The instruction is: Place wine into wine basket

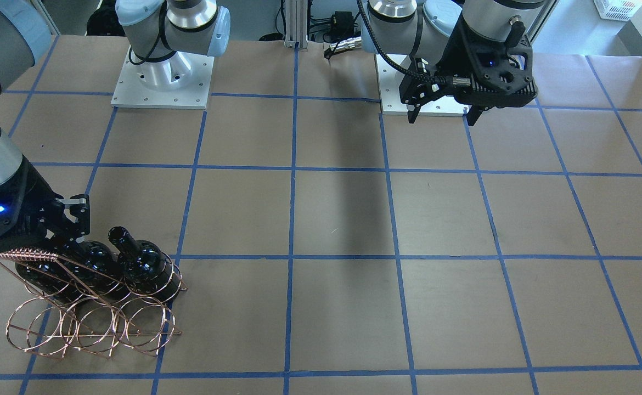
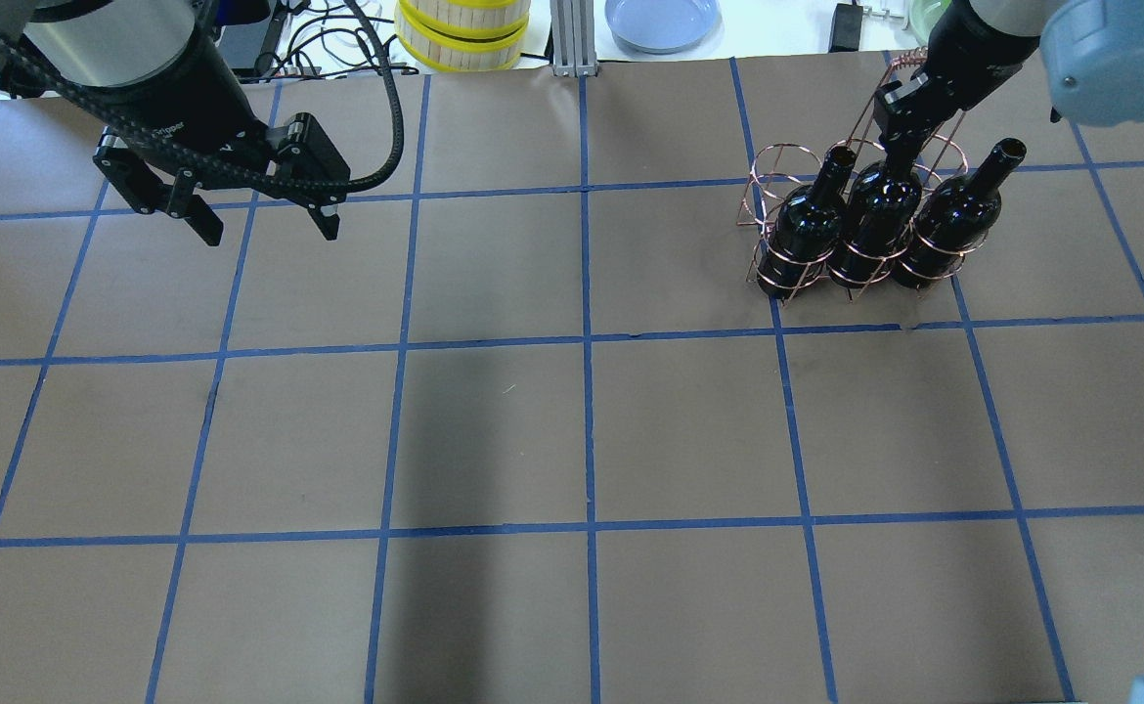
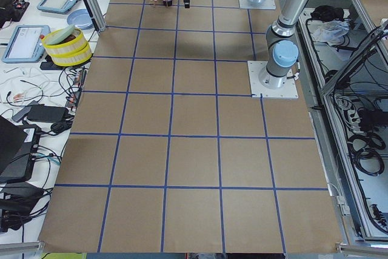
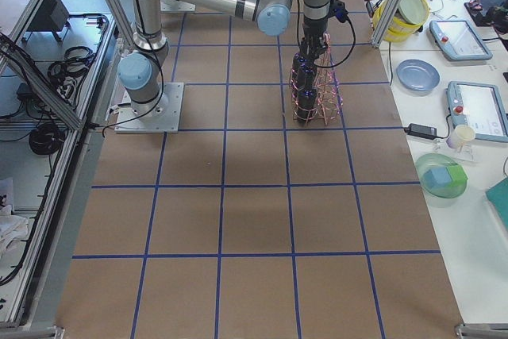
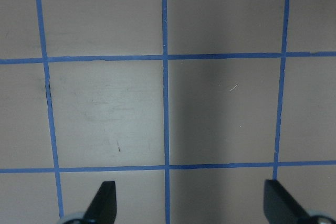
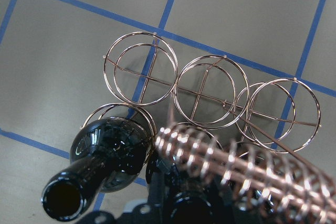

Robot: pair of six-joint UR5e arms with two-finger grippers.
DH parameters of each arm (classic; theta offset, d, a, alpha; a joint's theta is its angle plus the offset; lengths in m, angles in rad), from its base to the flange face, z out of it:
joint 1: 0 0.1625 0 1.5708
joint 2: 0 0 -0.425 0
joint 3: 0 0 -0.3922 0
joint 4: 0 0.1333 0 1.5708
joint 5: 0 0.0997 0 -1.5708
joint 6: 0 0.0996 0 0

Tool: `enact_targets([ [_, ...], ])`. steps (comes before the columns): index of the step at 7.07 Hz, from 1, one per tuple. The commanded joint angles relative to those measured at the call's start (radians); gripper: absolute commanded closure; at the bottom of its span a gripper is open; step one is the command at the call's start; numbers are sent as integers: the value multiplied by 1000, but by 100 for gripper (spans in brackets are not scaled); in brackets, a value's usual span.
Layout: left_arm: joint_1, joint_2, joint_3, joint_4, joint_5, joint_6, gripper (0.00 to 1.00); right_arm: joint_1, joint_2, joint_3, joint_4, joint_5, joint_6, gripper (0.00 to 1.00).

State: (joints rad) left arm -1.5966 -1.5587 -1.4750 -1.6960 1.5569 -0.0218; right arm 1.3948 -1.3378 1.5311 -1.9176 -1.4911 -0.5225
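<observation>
Three glossy black wine bottles stand in the near row of the copper wire wine basket (image 2: 773, 174) at the table's far right. The left bottle (image 2: 812, 223) and the right bottle (image 2: 958, 220) show open necks. My right gripper (image 2: 907, 115) is over the middle bottle (image 2: 875, 215), shut on its neck, which it hides. The front view shows the same gripper (image 1: 75, 222) above the basket (image 1: 96, 329). In the right wrist view the coil-wrapped handle (image 6: 236, 166) crosses in front of bottles, beside three bare rings (image 6: 210, 90). My left gripper (image 2: 264, 220) is open and holds nothing, above bare table (image 5: 191, 203).
Beyond the table's far edge stand a yellow-rimmed stack (image 2: 462, 29) and a blue plate (image 2: 662, 18). The two arm bases (image 1: 162, 82) sit at the robot's side of the table. Brown paper with blue tape lines covers the table (image 2: 582, 440).
</observation>
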Motion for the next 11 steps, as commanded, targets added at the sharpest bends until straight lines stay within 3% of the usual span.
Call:
enact_targets([
  [1, 7, -1, -2, 54, 2, 5, 0, 0, 0, 15, -9, -1, -5, 92],
  [2, 7, -1, -2, 56, 2, 2, 0, 0, 0, 15, -11, 0, -5, 90],
  [3, 7, 0, -2, 67, 2, 11, 0, 0, 0, 14, -18, -1, -7, 70],
  [4, 7, -1, -2, 88, 2, 13, 0, 0, 0, 14, -56, -11, -7, 23],
  [5, 7, -1, -2, 88, 3, 13, 0, 3, -14, 14, -76, -20, 4, 0],
  [8, 7, 0, -13, 88, 3, 14, 0, 3, -91, 1, -38, -32, 12, 0],
  [11, 7, 2, -24, 90, -1, 16, 0, 9, -245, -14, 177, -34, 83, 0],
])
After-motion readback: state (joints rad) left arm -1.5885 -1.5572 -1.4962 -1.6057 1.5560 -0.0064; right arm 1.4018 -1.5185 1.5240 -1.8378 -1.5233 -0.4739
